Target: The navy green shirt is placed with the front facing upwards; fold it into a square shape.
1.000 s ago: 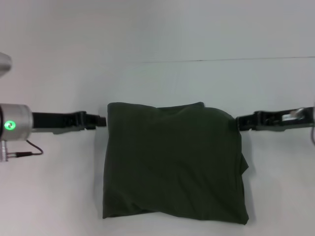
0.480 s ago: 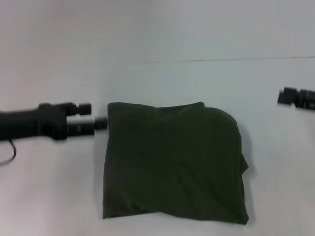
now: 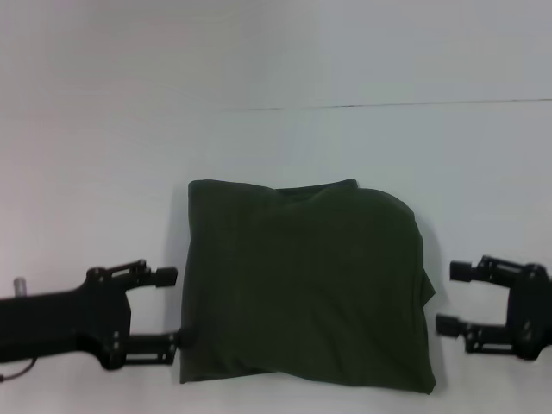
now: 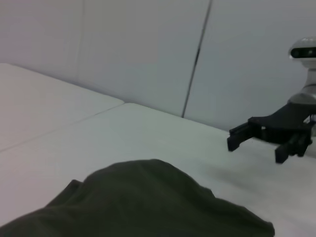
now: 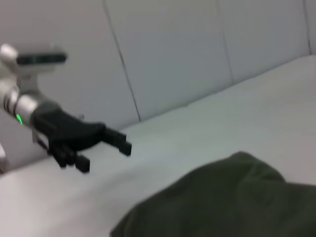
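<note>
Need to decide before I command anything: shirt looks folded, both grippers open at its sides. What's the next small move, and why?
Probably pull both arms clear. The navy green shirt already lies as a rough square, and the left gripper and right gripper stand open, holding nothing.

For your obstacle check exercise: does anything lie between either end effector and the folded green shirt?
Nothing visible does. The left end effector sits open right beside the navy green shirt at its near left edge, and the right end effector sits open beside its right edge, with only bare table between.
</note>
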